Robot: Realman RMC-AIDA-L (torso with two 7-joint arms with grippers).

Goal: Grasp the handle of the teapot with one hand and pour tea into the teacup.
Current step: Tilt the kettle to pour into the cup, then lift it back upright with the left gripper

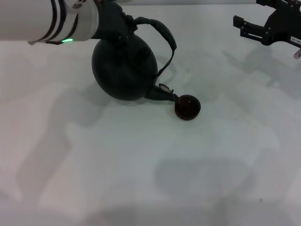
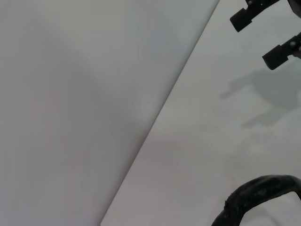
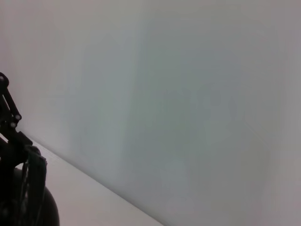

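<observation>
The black round-bellied teapot [image 1: 124, 70] is tilted toward the right, its short spout [image 1: 164, 91] reaching down to the rim of the small dark teacup [image 1: 187, 107]. My left gripper [image 1: 123, 26] comes in from the upper left and is shut on the arched black handle [image 1: 165, 36] at its left end, above the pot's body. A piece of the handle also shows in the left wrist view [image 2: 258, 193]. My right gripper [image 1: 245, 27] hangs open and empty at the far right, well away from the pot; it also shows in the left wrist view [image 2: 263, 35].
The white table [image 1: 141, 165] stretches toward me below the pot and cup. A pale wall [image 2: 70, 94] stands behind the table's far edge. The right wrist view shows the left gripper [image 3: 14, 155] and part of the teapot [image 3: 47, 212].
</observation>
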